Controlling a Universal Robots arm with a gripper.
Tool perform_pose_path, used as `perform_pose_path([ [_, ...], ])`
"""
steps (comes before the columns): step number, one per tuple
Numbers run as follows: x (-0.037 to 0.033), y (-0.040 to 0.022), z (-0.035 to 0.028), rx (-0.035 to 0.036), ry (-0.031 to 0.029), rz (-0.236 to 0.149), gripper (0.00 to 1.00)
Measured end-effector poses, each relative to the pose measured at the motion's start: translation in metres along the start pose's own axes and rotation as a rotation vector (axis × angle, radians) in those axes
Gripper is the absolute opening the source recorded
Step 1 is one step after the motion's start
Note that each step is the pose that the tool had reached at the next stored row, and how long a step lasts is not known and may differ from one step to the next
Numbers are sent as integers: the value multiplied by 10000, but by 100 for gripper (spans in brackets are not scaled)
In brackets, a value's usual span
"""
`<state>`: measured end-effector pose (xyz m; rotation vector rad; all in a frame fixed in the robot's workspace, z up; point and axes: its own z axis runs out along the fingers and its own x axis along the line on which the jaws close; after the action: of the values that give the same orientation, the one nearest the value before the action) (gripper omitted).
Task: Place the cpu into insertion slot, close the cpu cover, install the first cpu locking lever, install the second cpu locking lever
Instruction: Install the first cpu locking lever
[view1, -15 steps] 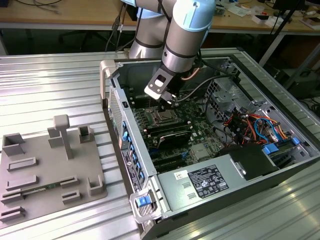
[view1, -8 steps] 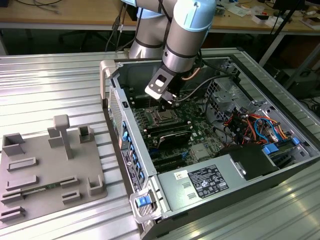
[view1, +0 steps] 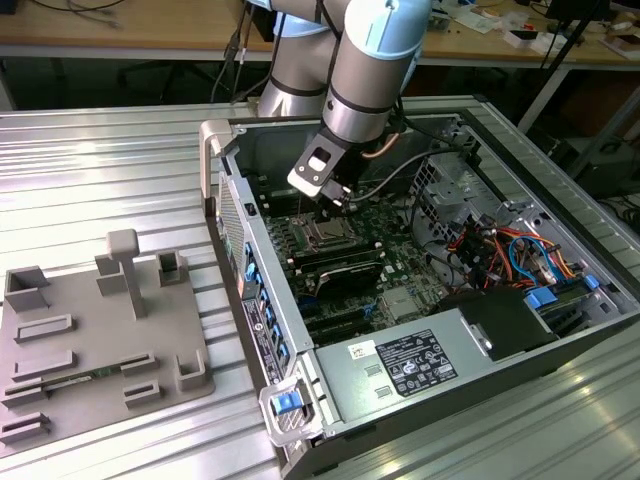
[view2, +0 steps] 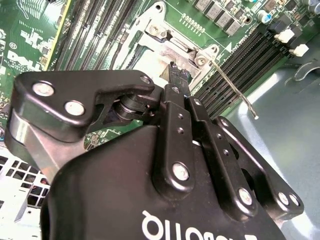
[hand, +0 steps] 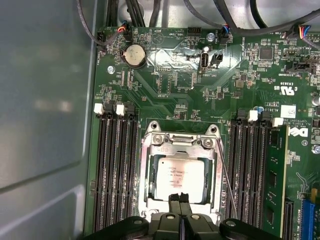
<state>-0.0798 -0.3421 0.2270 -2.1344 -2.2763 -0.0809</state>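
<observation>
Fingers: I see them pressed together with nothing between them; the gripper (hand: 179, 200) tip is at the near edge of the cover (hand: 146, 172).
Cpu (hand: 177, 175): it lies flat on the board (hand: 170, 100), framed by the cover's window.
Lever (hand: 226, 175): it looks unlatched, just beside the cover.
Risk: I judge that a sideways slip could scrape the cpu or miss the lever.

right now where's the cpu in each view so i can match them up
Exterior view: the cpu sits in the socket mid-motherboard, just under the gripper.
First wrist view: the silver-tan square in the socket, just beyond the gripper.
Second wrist view: a pale patch past the gripper, likely its top.
Shared landmark: the shut gripper, its tip right beside the cpu.
</observation>
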Motion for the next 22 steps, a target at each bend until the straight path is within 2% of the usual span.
perform_pose_path([
  [12,4,-48,-1,1,0,0,11],
  [22,4,-51,-1,2,1,-7,11],
])
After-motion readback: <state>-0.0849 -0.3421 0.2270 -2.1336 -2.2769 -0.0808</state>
